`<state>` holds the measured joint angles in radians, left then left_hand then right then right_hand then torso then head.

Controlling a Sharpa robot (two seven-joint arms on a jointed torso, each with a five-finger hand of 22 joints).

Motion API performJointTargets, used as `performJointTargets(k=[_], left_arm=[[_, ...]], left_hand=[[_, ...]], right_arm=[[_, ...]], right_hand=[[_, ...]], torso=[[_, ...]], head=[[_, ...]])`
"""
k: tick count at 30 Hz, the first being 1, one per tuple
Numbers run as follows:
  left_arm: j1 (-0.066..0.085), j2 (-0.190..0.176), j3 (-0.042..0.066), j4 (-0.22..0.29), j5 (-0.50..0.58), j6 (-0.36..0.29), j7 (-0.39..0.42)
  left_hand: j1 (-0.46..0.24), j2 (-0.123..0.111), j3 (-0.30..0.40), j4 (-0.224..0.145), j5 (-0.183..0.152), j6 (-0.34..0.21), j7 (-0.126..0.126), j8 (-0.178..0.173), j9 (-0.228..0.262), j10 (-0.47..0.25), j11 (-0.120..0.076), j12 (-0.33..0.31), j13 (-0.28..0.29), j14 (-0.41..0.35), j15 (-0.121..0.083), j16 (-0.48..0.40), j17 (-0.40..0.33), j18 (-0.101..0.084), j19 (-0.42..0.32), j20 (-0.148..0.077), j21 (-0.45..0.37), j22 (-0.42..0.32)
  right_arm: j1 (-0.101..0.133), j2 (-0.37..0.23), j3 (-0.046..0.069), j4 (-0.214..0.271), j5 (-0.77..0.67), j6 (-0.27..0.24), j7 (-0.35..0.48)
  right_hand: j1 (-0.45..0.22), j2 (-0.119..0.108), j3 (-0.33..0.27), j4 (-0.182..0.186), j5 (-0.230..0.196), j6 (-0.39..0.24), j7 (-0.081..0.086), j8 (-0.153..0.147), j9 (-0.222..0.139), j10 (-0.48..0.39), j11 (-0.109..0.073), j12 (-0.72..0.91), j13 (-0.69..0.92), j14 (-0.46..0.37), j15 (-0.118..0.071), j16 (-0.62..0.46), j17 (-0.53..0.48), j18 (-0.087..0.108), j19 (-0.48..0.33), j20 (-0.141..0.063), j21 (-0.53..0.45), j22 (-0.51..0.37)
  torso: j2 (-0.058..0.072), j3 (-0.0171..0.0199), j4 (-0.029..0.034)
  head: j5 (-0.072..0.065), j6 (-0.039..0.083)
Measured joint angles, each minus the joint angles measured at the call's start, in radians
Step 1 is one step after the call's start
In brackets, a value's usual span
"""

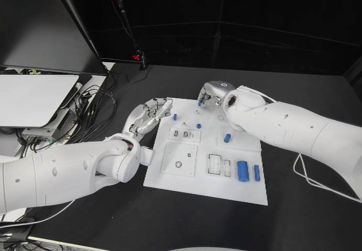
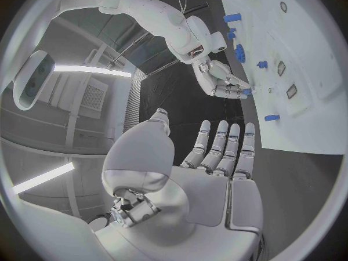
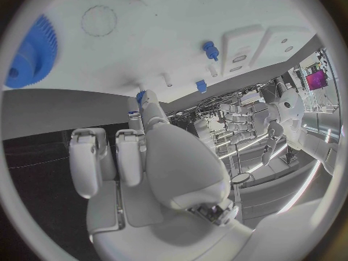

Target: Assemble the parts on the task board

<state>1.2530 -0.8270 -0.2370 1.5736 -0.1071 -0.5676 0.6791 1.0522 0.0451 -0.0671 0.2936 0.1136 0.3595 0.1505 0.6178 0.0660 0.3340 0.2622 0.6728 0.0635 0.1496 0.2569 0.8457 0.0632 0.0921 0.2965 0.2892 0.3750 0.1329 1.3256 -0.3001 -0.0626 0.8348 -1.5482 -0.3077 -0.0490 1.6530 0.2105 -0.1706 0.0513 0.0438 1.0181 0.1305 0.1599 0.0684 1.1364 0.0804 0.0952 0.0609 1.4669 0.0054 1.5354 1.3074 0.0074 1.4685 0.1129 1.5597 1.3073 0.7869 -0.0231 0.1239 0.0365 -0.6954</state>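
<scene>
The right hand (image 1: 211, 94) hovers at the far edge of the task board (image 1: 196, 178), pinching a small blue part (image 1: 201, 103) that points down at the board. The left hand (image 1: 151, 112), released with fingers apart, waits just beside the board's left edge.

Black table (image 1: 113, 219) underneath. Dark monitor (image 1: 45, 36) at 10 o'clock, pale flat panel (image 1: 34, 97) just below it at 9. Tangle of black cables (image 1: 90, 107) beside that panel, grey box (image 1: 34, 137) under it. Small red light (image 1: 136, 56) at 11, on a black stand.
</scene>
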Motion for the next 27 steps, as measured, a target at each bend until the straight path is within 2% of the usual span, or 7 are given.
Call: performJointTargets(k=[17,23,27], left_arm=[[0.001,-0.001,0.000,0.002,0.000,0.001,0.000],[0.001,-0.002,0.000,0.003,0.000,0.001,0.000],[0.002,-0.003,0.000,0.003,0.000,0.001,0.000]], left_hand=[[0.000,0.000,-0.003,-0.003,0.000,0.000,0.000,-0.004,0.000,0.000,0.000,0.000,0.000,0.000,0.000,0.000,0.000,0.000,-0.004,-0.004,0.000,0.000],[0.000,0.000,-0.003,-0.003,0.000,0.000,0.000,-0.004,0.000,0.000,0.000,0.000,0.000,0.000,0.000,0.000,0.000,0.000,-0.004,-0.004,0.000,0.000],[0.000,0.000,-0.003,-0.003,0.000,0.000,0.000,-0.004,0.000,0.000,0.000,0.000,0.000,0.000,0.000,0.000,0.000,0.000,-0.004,-0.004,0.000,0.000]], right_arm=[[-0.001,0.010,0.000,-0.012,0.000,0.009,-0.001],[-0.001,0.013,0.000,-0.015,-0.001,0.018,-0.007],[-0.001,0.014,0.000,-0.015,-0.001,0.030,-0.016]], right_hand=[[0.000,0.000,0.000,0.000,0.000,-0.001,0.003,-0.002,-0.001,0.000,0.000,-0.011,0.000,0.000,0.000,0.000,0.000,0.000,0.000,0.000,0.000,0.000],[0.000,0.000,0.000,0.000,0.000,-0.006,0.005,-0.017,-0.001,0.000,0.000,-0.026,0.000,0.000,0.000,0.000,0.000,0.000,-0.004,0.004,0.000,0.000],[0.000,0.000,-0.004,0.003,0.000,-0.025,0.003,-0.033,-0.002,-0.018,0.012,-0.031,-0.001,0.000,0.000,0.000,0.000,0.000,-0.004,0.004,-0.002,0.000]], torso=[[0.002,-0.0008,0.0017],[0.002,-0.0012,0.0022],[0.002,-0.0012,0.0023]], head=[[-0.001,-0.004],[-0.001,-0.007],[-0.001,-0.010]])
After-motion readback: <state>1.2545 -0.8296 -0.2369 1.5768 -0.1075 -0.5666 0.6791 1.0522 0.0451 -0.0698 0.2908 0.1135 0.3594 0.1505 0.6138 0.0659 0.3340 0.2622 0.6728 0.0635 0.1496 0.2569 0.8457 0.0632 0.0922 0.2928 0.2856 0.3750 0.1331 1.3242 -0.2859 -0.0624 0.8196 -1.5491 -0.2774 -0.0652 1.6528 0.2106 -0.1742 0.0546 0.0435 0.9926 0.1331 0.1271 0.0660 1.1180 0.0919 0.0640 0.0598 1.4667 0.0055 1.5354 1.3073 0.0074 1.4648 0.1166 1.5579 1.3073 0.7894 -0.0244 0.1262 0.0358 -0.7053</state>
